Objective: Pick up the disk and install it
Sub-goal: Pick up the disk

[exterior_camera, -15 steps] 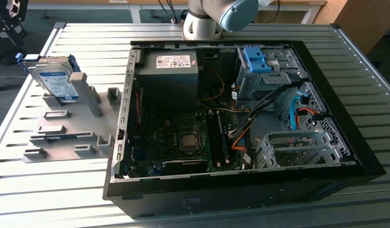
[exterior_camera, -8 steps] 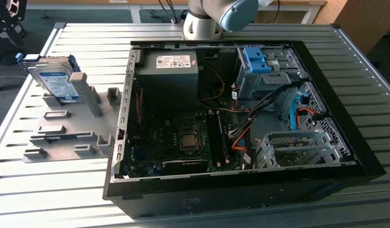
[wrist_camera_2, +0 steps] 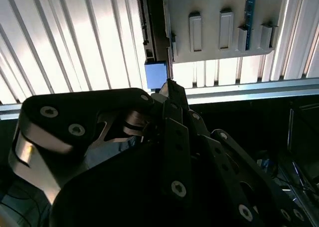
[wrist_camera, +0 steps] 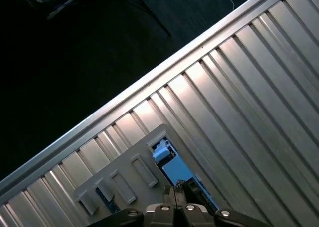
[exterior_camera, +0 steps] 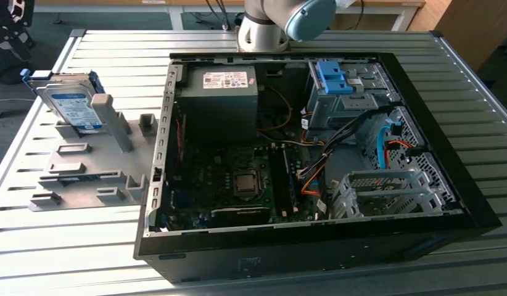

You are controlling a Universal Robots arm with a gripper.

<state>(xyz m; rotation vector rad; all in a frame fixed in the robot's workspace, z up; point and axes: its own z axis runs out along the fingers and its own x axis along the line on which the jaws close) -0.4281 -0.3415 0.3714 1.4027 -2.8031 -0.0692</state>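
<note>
The disk (exterior_camera: 73, 102), silver with a white-and-blue label and a blue frame, leans upright in a grey slotted holder (exterior_camera: 81, 166) on the table at the exterior view's left. In both wrist views my gripper (wrist_camera_2: 169, 87) (wrist_camera: 175, 191) hangs well above the table, its black fingers closed together with nothing between them. Beyond the fingertips lie the disk's blue edge (wrist_camera: 172, 170) (wrist_camera_2: 155, 73) and the grey holder (wrist_camera_2: 219, 23) (wrist_camera: 124, 177).
An open black computer case (exterior_camera: 451, 154) takes up the middle and right of the ribbed metal table (exterior_camera: 113, 43). Inside it are a grey drive bay (exterior_camera: 344, 105) with a blue bracket (exterior_camera: 332, 77), a power supply (exterior_camera: 221, 92), a motherboard and cables. The arm's base (exterior_camera: 266, 28) stands behind the case.
</note>
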